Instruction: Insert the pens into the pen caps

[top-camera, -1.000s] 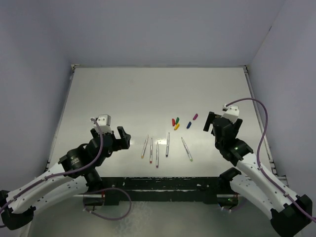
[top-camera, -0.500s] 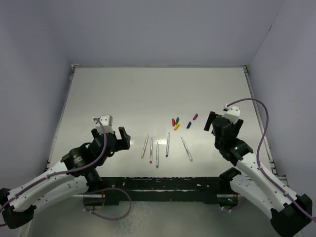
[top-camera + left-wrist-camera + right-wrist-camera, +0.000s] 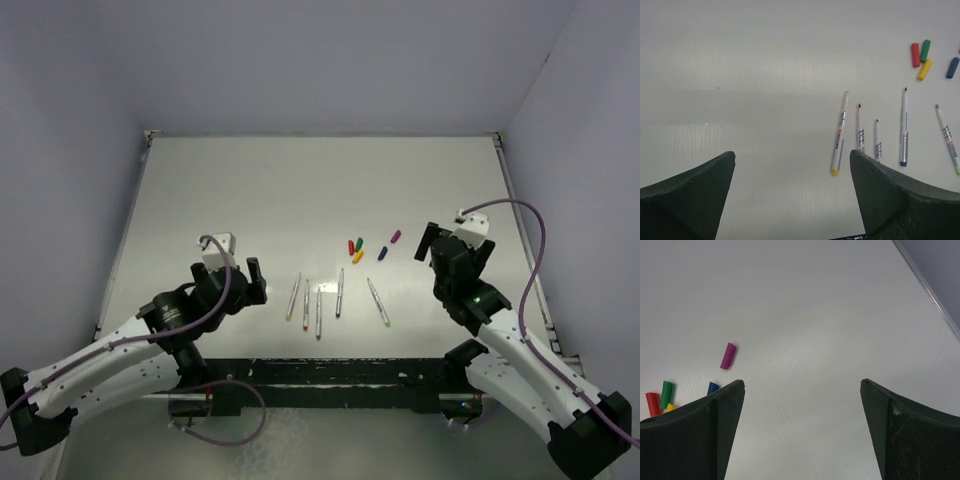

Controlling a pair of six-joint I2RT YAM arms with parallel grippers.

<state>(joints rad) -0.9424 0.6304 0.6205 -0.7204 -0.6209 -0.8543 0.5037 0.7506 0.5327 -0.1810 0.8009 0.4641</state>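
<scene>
Several pens (image 3: pixel 319 312) lie in a loose row near the table's front middle; the left wrist view shows them at right, the yellow-ended pen (image 3: pixel 840 132) nearest. The pen caps sit just beyond them: red (image 3: pixel 351 247), green (image 3: pixel 359 243), yellow (image 3: pixel 358 256), blue (image 3: pixel 383 253) and purple (image 3: pixel 395 237). My left gripper (image 3: pixel 228 275) (image 3: pixel 791 153) hangs open and empty to the left of the pens. My right gripper (image 3: pixel 452 245) (image 3: pixel 802 382) is open and empty, right of the caps. In its wrist view the purple cap (image 3: pixel 728 355) lies just beyond its left finger, which partly hides the blue cap (image 3: pixel 713 387).
A white table (image 3: pixel 300 190) fills the floor, with raised rails along its left edge (image 3: pixel 128 235) and right edge (image 3: pixel 520 220). Pale walls stand close on three sides. A purple cable (image 3: pixel 535 250) loops off the right wrist.
My left gripper has dipped a little. The right arm has barely shifted. Pens and caps lie as before.
</scene>
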